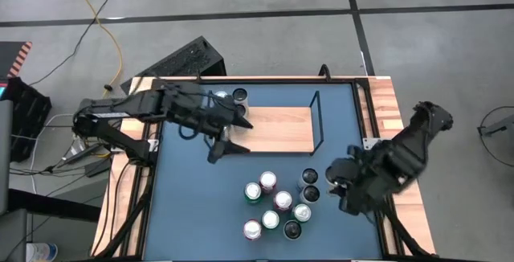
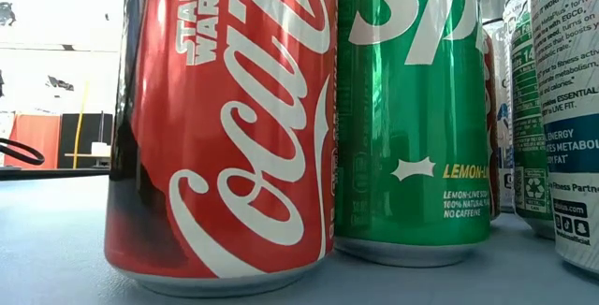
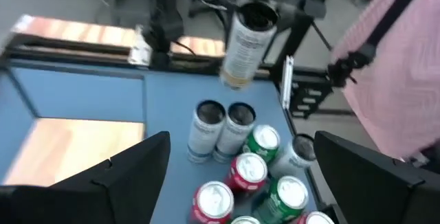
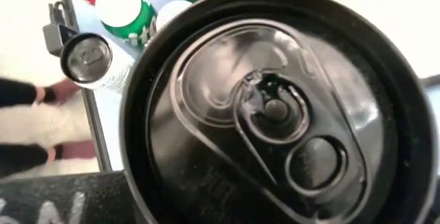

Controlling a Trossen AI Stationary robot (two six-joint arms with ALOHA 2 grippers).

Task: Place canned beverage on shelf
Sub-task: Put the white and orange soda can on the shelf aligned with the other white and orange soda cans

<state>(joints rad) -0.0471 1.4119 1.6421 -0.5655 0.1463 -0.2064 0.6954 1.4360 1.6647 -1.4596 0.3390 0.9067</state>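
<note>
Looking down in high view: right gripper (image 1: 347,183) at right of frame clamps tall black-topped white can (image 1: 310,177), just right of can cluster (image 1: 273,206). Light-wood shelf with black wire frame (image 1: 277,129) sits centre, at least three cans (image 1: 233,97) at its upper-left end. Left gripper (image 1: 229,133) over shelf's left end, fingers spread wide, holding nothing. Left wrist view: held can (image 3: 246,45) lifted clear above cluster. Right wrist view: black can lid (image 4: 275,114) fills frame.

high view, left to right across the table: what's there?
left gripper → cans on the shelf's end → shelf → can cluster → right gripper holding a can, its fingers hidden.
</note>
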